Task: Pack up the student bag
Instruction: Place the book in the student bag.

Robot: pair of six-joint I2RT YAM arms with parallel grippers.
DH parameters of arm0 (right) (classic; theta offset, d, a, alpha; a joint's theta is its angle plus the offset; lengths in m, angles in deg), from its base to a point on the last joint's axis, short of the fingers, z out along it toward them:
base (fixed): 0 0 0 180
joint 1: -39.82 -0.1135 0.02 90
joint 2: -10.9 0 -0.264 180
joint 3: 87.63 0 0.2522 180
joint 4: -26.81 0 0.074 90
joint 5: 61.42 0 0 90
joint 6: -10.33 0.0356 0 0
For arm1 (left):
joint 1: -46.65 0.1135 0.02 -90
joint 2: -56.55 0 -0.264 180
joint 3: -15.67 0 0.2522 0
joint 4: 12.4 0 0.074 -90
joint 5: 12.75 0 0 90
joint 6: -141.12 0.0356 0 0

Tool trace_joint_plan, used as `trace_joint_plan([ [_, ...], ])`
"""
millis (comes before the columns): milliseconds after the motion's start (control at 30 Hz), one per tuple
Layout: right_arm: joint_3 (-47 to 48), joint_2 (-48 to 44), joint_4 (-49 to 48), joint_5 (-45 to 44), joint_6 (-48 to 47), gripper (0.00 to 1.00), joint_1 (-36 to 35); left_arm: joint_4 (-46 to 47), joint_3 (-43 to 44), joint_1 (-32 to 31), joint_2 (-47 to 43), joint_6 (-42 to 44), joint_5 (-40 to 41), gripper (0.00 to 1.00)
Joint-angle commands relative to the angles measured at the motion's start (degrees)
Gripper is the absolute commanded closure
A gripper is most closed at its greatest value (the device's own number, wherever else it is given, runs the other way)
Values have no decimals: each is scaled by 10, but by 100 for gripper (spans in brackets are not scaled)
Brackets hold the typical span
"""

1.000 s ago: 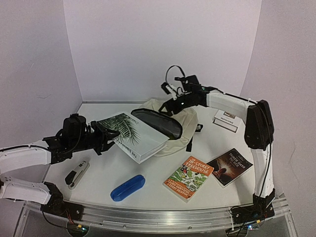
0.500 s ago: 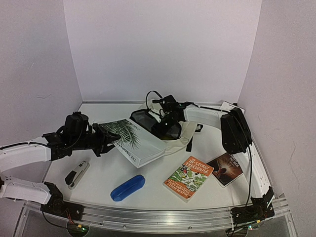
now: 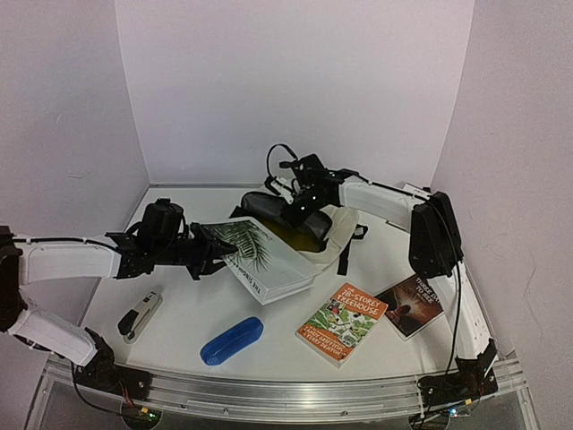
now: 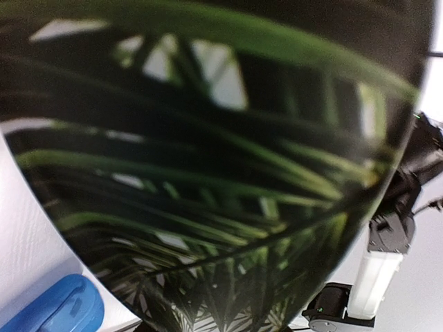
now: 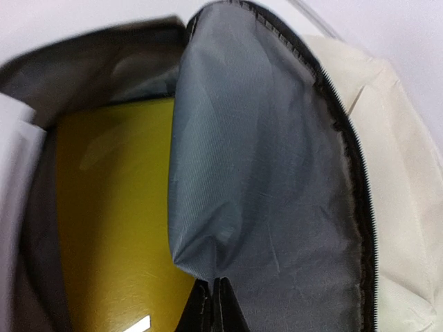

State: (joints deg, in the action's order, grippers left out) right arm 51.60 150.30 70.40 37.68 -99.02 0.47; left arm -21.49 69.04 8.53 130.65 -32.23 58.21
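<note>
Black left hand (image 3: 215,253), left of the student bag (image 3: 338,224), clamped on the palm-leaf book (image 3: 269,258), arm low and outstretched. Book's right end against the bag. Right hand (image 3: 298,210) over the bag at the desk (image 3: 385,260) rear, pinching its grey lining, mouth open. Right-front, apart: orange book (image 3: 341,322), "STOREY TREEHOUSE".

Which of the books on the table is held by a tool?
The white palm-leaf book: the left tool grips its edge. The orange book and the dark book lie flat, untouched.
</note>
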Motion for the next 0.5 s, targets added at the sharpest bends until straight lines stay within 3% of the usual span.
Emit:
trace_joint_plan([
  [0, 15, -98, -16, 40, 14, 100, 6, 105, 58, 9, 63, 10, -50, 100],
  [233, 0, -136, -17, 73, 9, 100, 12, 200, 83, 37, 144, -22, -82, 100],
  [467, -87, -181, -19, 128, -28, 100, 13, 334, 59, 70, 188, -74, -75, 100],
])
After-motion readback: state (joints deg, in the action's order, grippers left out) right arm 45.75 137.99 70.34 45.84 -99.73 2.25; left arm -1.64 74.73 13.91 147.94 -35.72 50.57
